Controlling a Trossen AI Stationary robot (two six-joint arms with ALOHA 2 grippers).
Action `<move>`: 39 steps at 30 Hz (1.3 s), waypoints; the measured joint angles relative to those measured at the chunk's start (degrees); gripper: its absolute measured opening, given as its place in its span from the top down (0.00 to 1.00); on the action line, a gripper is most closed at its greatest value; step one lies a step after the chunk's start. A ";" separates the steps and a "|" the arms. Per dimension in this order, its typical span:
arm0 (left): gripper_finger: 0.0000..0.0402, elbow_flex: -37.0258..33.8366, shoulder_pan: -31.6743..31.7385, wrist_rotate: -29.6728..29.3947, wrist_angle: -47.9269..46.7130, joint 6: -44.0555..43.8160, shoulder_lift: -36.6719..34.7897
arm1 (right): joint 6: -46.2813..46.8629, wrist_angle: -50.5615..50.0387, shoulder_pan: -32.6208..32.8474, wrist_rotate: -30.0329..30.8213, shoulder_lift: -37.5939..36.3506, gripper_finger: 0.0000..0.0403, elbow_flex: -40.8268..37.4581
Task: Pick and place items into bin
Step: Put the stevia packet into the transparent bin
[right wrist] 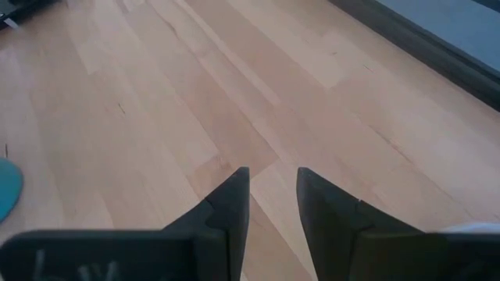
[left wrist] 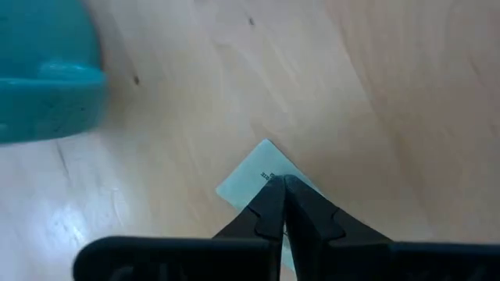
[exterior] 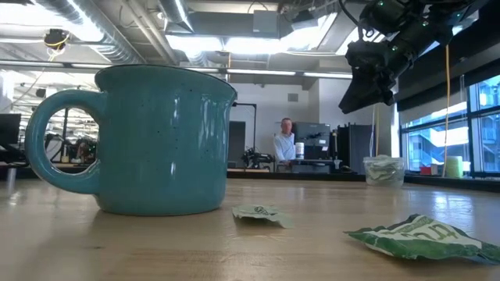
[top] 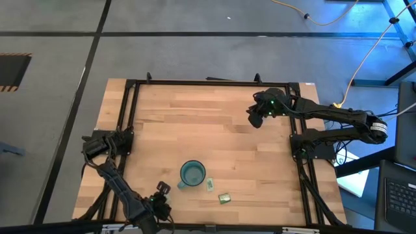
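My left gripper is near the table's near edge, left of the teal mug, and is shut above a pale green packet. In the high view the gripper hides that packet. Two more packets lie flat on the wood to the right of the mug, a pale one and a greener one. The translucent cup stands far back on the table with packets inside, below my right gripper. That gripper hangs open above the wood. My left gripper has its two closed fingertips over the pale packet. Most of the packet sticks out past the tips, and the rest is hidden under the fingers. The packet still rests on the table.
The teal mug stands upright close to the left gripper. A black frame runs along the table's left, far and right sides. Bare wood fills the middle of the table. A person sits in the room far behind.
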 joint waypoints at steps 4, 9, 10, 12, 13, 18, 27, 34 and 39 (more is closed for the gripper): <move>0.93 -0.47 0.11 -1.46 -0.51 -1.84 -2.08 | 0.01 -0.02 0.00 -0.02 0.00 0.72 0.00; 0.85 -0.18 0.09 -3.28 -1.88 -11.97 -6.63 | 0.01 -0.69 0.00 -0.02 0.00 0.72 0.00; 0.83 -0.20 0.09 -3.14 -2.41 -15.82 -7.21 | 0.01 -0.96 0.00 -0.02 0.00 0.72 0.00; 0.80 -0.20 0.17 -2.13 -3.61 -25.12 -8.62 | 0.01 -1.21 -0.01 -0.02 0.00 0.72 0.00; 0.79 -0.11 0.36 -0.92 -4.41 -30.29 -9.04 | 0.01 -1.26 0.00 -0.02 0.00 0.72 0.00; 0.74 -0.40 2.50 7.68 -6.72 -47.06 -8.73 | -0.20 -1.27 -0.02 -0.02 0.00 0.72 0.00; 0.71 -0.36 7.06 16.13 -6.47 -51.86 -8.73 | -1.64 -1.29 0.00 -0.02 0.00 0.72 0.00; 0.73 -0.31 11.40 17.56 -6.16 -49.93 -8.75 | -2.15 -1.29 -0.02 -0.15 0.00 0.72 0.00; 0.72 -0.31 12.24 19.72 -5.36 -49.88 -8.80 | -3.57 -1.29 0.00 -0.15 0.00 0.72 0.00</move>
